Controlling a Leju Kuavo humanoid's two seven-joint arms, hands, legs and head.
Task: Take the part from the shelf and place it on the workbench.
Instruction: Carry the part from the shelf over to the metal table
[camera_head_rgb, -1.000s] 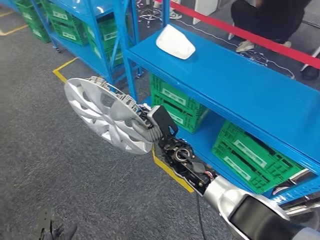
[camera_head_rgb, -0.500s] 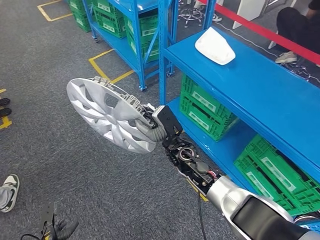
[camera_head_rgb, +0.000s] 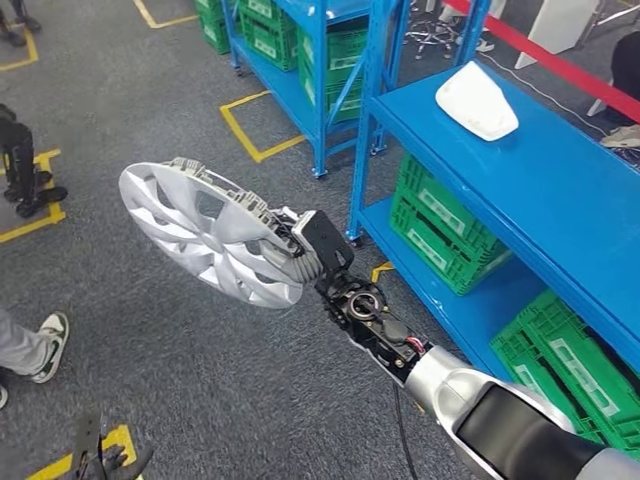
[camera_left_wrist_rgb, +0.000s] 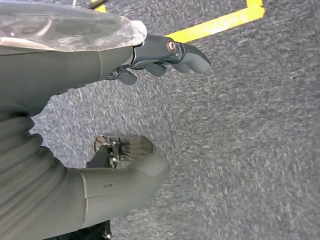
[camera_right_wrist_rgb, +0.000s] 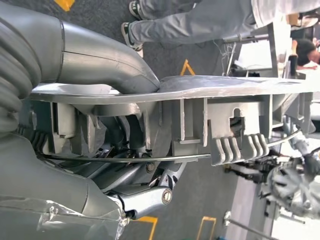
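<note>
The part is a silver spoked wheel cover (camera_head_rgb: 200, 235), held out over the grey carpet, to the left of the blue shelf (camera_head_rgb: 558, 190). My right hand (camera_head_rgb: 306, 255) grips it at its near rim. In the right wrist view the thumb (camera_right_wrist_rgb: 105, 60) presses on the cover's face while darker fingers curl under the ribbed back of the wheel cover (camera_right_wrist_rgb: 211, 115). My left hand (camera_head_rgb: 106, 462) hangs low at the bottom left. In the left wrist view that left hand (camera_left_wrist_rgb: 56, 75) holds nothing, its fingers (camera_left_wrist_rgb: 170, 52) apart from the thumb above the carpet.
A white moulded part (camera_head_rgb: 477, 102) lies on the shelf top. Green crates (camera_head_rgb: 445, 215) sit on the lower level, and a second blue rack (camera_head_rgb: 302, 40) stands behind. Yellow tape (camera_head_rgb: 256, 150) marks the floor. A person's shoe (camera_head_rgb: 49, 340) and legs (camera_right_wrist_rgb: 196, 22) are close on the left.
The whole picture has shifted: the camera has turned left, so the shelf has slid to the right and a person's feet have come in. My right hand still holds the wheel cover.
</note>
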